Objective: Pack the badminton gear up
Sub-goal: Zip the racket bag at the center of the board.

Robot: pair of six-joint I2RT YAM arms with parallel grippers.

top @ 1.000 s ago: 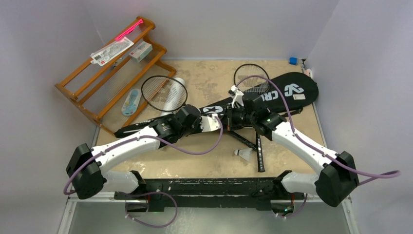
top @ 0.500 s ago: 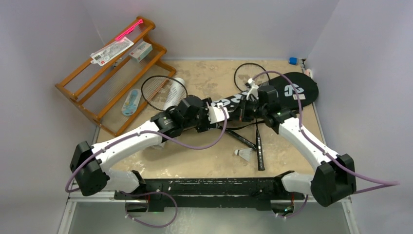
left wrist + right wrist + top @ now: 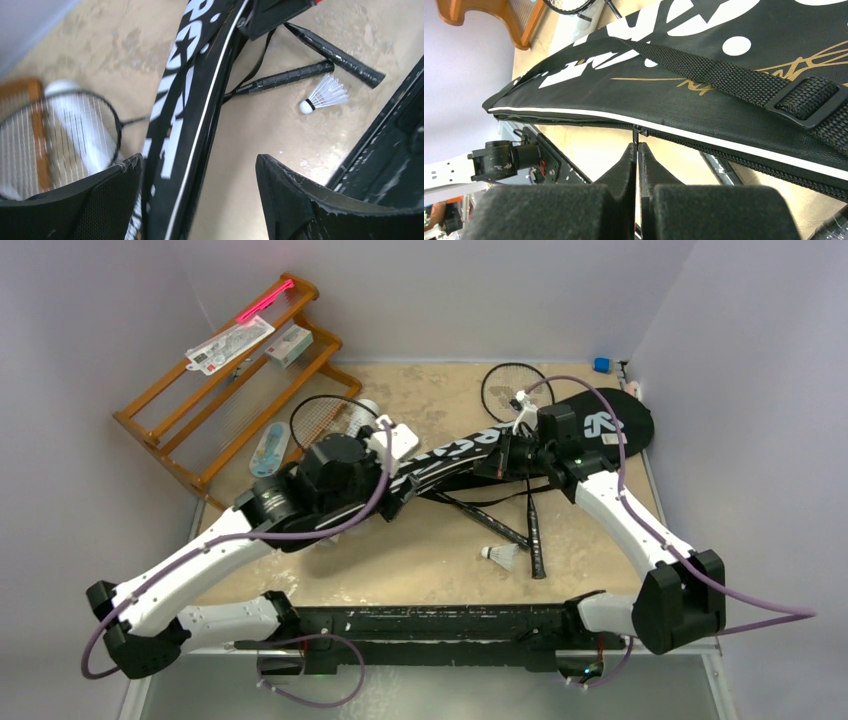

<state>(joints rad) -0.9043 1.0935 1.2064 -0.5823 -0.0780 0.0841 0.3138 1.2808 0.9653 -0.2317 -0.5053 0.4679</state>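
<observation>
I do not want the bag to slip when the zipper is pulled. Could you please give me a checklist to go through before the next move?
1. The right gripper is shut on the zipper pull: ok.
2. The left gripper holds the bag steady: not ok; its jaws stand open, with the bag's narrow part below them.
3. The zipper is open far enough: cannot tell.
4. The left racket and the far racket are in the bag: not ok; both lie outside it.
5. The shuttlecock is out of the way: ok; it lies apart from both grippers.
</observation>
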